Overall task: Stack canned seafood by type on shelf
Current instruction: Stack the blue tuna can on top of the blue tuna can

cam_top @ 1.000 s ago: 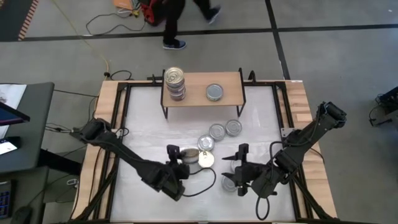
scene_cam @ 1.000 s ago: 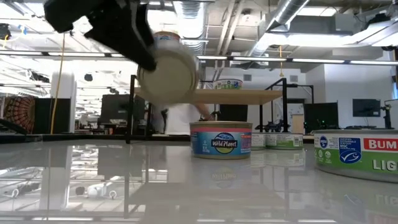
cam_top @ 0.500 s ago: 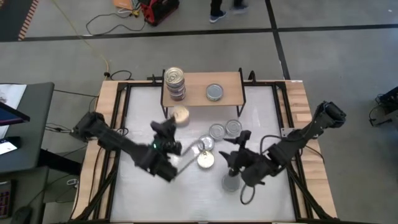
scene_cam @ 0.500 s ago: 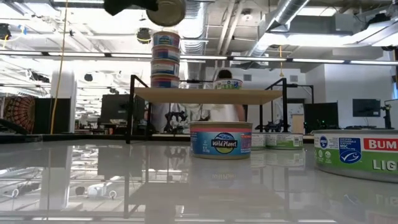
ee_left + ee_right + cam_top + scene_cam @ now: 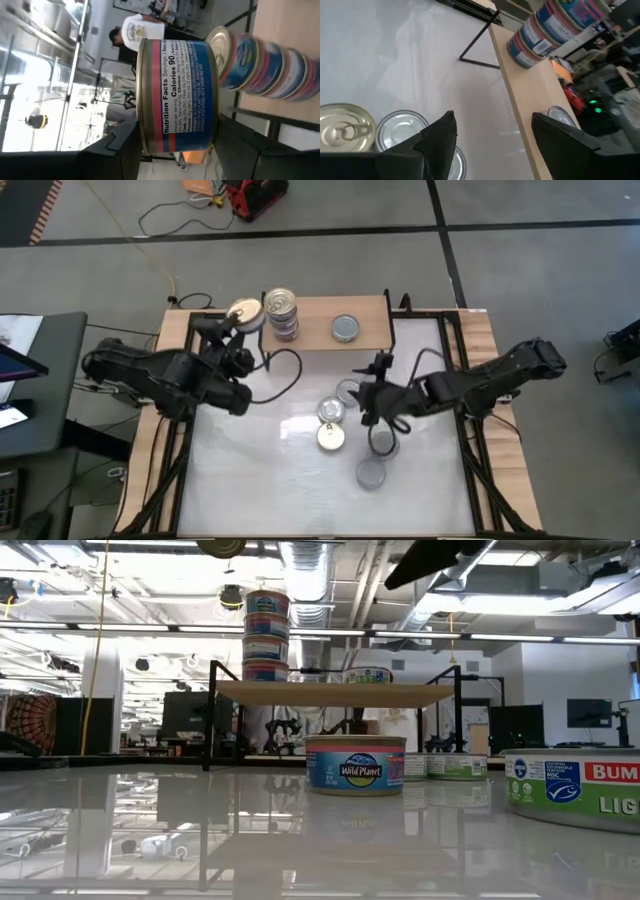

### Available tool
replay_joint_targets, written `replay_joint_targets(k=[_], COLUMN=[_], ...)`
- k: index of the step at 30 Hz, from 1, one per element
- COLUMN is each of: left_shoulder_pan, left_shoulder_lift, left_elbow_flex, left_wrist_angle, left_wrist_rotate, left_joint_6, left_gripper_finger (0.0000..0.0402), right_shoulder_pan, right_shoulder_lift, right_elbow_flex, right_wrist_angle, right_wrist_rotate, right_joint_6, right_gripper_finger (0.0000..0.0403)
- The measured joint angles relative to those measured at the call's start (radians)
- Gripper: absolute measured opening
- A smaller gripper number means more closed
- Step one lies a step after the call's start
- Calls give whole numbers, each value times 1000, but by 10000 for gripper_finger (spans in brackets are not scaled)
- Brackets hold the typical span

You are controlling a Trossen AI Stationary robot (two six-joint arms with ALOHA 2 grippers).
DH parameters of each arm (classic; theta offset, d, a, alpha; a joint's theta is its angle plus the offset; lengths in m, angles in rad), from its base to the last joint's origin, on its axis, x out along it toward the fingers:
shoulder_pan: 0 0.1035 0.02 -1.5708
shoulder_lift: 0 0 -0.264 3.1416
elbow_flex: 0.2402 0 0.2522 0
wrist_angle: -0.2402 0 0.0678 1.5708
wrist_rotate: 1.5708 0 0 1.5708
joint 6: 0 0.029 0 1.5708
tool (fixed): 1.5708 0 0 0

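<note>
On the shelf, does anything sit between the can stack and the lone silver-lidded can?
No. In the high view, bare light-wood shelf separates the stack from the can.

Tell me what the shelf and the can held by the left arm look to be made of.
Shelf: pale wood board, matte, faint grain showing, on thin black legs that look like painted metal rod.

Can in the left tool: apparently metal, with a gold-toned lid and rolled rim; the side carries a glossy blue and red printed label, paper or printed directly, hard to tell.

Two dark jointed arms, looping black cables, matte black jaws.
</note>
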Motion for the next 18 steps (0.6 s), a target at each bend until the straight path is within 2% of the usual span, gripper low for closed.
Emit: replay_joint_targets(k=[3, 10, 18], left_shoulder_pan=[31, 177, 314], left_shoulder_lift=[-21, -23, -22], left_elbow_flex=[0, -2, -2], left_wrist_angle=[127, 446, 632], left_wrist_rotate=[35, 228, 407], left_joint_6=[200, 685, 987], left_gripper_finger=[200, 200, 200], right_shoulder_pan=[-58, -177, -233], right_shoulder_lift=[-78, -263, -378], right_elbow_flex=[-67, -215, -277], right_wrist_angle=[82, 262, 302], right_wrist_rotate=[-63, -226, -231], right_joint_6=[-11, 22, -3], right_gripper_finger=[291, 291, 291])
